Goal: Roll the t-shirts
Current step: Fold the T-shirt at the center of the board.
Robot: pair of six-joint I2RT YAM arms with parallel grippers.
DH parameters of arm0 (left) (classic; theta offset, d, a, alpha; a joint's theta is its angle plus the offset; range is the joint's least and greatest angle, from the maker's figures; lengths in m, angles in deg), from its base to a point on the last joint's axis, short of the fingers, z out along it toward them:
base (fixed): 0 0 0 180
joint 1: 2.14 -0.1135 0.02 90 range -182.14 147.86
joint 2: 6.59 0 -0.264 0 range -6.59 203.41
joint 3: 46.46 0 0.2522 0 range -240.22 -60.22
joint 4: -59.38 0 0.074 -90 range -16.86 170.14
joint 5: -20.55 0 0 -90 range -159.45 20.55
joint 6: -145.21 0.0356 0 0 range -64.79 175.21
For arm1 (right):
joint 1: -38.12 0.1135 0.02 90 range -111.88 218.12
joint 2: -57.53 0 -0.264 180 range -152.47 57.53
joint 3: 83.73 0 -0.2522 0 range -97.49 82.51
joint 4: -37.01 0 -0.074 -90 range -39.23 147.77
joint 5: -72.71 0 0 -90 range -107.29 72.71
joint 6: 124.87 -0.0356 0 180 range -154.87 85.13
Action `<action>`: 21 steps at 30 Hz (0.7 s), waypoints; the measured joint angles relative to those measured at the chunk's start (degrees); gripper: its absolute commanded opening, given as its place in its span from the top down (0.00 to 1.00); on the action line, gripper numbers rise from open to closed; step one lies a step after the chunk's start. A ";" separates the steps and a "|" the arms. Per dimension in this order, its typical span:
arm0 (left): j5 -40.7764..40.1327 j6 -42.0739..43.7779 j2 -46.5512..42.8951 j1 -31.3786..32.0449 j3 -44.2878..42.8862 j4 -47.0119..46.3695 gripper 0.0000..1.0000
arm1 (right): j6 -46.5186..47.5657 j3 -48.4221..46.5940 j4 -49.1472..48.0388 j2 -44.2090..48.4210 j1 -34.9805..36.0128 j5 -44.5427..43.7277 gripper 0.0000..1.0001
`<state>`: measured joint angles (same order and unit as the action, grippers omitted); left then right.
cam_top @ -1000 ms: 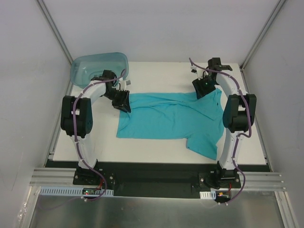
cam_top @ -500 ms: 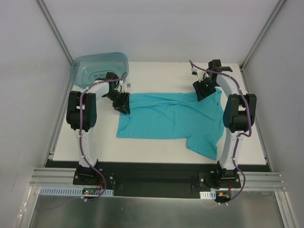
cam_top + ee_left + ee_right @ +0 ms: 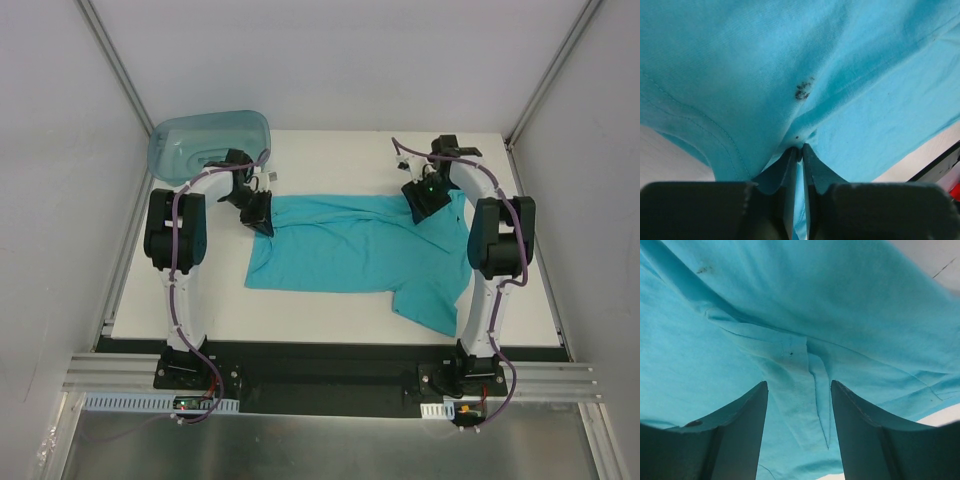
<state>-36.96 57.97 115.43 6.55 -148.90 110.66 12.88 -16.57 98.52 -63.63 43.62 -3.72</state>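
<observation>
Left jaws were pinched nearly shut on a fold of the shirt (image 3: 805, 60), at its 10 o'clock corner. Right jaws stood wide, straddling a seam near the 2 o'clock corner, gripping nothing. Shirt lay spread flat across mid-counter (image 3: 330, 160), long axis 9-to-3, one sleeve trailing toward 5 o'clock. No roll had started and no tube was visible anywhere. My read: the step was securing the far edge. One side was gripped, the other not yet, and all the rolling was left. Bin (image 3: 210, 135) sat at the counter's 10 o'clock.
</observation>
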 measured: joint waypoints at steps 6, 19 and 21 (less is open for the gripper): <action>-0.26 -0.46 -0.20 -0.07 0.09 0.04 1.00 | 1.20 0.94 -0.09 -0.22 0.17 -1.68 0.43; -5.16 2.45 -3.32 -4.28 0.59 1.11 1.00 | 2.80 1.31 -0.72 -3.13 0.39 -7.04 0.45; -6.25 3.10 -3.32 -4.70 0.59 1.29 0.99 | 2.89 1.31 -0.70 -3.17 0.46 -7.26 0.45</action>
<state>-43.21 61.07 112.11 1.85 -148.31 111.95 15.76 -15.26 97.82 -66.80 44.08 -10.98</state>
